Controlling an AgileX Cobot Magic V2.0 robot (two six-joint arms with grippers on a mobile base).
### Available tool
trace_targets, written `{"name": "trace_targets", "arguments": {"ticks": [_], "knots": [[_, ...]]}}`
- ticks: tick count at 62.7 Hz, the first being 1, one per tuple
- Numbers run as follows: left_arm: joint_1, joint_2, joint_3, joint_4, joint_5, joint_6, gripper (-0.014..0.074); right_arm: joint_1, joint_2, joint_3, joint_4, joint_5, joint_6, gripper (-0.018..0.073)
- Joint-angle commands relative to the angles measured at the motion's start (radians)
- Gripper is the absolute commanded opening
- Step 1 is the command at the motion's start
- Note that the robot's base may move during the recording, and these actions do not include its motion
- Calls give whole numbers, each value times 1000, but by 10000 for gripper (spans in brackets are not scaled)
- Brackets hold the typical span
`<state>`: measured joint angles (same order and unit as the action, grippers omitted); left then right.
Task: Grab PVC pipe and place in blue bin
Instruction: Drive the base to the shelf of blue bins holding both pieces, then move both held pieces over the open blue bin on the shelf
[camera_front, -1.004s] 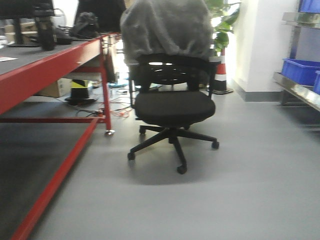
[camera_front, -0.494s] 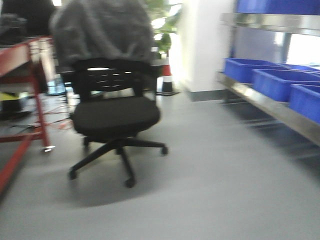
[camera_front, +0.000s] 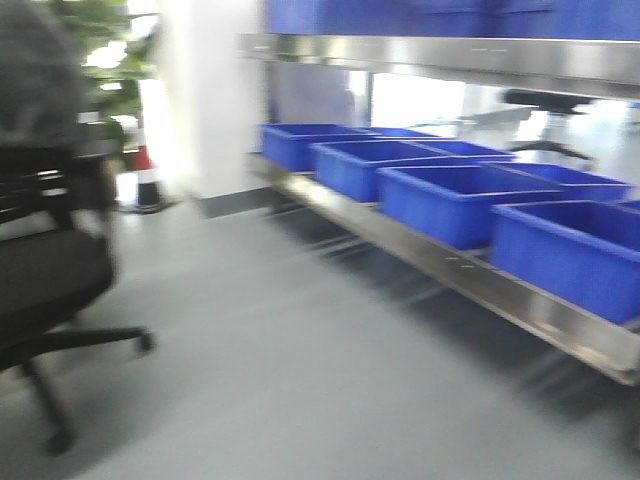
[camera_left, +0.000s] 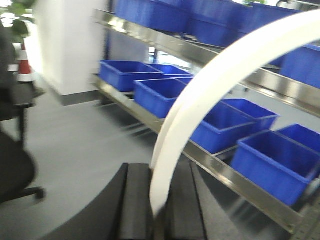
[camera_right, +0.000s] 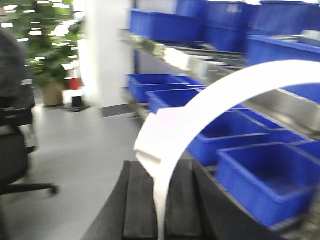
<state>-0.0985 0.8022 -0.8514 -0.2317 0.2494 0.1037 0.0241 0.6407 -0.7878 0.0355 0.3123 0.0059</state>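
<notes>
Everything we see smeared by motion, chair (camera_front: 45, 280) cut off at left, PVC pipe (camera_left: 197, 100) and second pipe (camera_right: 225, 94) running past our right edges

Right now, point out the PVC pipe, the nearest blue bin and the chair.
PVC pipe (camera_left: 197, 100): left wrist view, middle of its arc.
blue bin (camera_front: 560, 260): front view, front wall.
chair (camera_front: 45, 275): front view, seat.

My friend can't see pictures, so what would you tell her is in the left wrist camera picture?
A curved white PVC pipe rises from between the dark fingers of the left gripper, arcing up to the right. Behind it, blurry blue bins sit along metal shelves, with a black chair at the left.
</notes>
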Motion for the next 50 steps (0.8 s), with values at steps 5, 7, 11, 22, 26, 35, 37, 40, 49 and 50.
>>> {"name": "trace_targets", "arguments": {"ticks": [5, 7, 11, 22, 26, 35, 37, 40, 49, 50], "knots": [[-6, -8, -1, -10, -28, 0, -111, 0, -6, -1, -7, -28, -6, -167], [-6, -8, -1, -10, -28, 0, -111, 0, -6, -1, -7, -28, -6, -167], [-6, -8, -1, -10, -28, 0, -111, 0, -6, -1, -7, -28, -6, -167], [-6, -8, -1, -10, -28, 0, -111, 0, -6, -1, -7, -28, -6, -167], [-6, -8, -1, -10, -28, 0, -111, 0, -6, -1, -7, -28, -6, -167], [-6, -8, -1, -10, -28, 0, -111, 0, -6, -1, -7, -28, -6, -167], [-6, -8, -1, -10, -28, 0, -111, 0, -6, -1, -7, -28, -6, -167], [-6, -8, -1, -10, -28, 0, -111, 0, -6, -1, -7, -28, -6, -167], [-6, -8, -1, -10, -28, 0, -111, 0, -6, -1, -7, -28, -6, -167], [-6, -8, -1, -10, -28, 0, -111, 0, -6, -1, -7, -28, -6, -167]]}}
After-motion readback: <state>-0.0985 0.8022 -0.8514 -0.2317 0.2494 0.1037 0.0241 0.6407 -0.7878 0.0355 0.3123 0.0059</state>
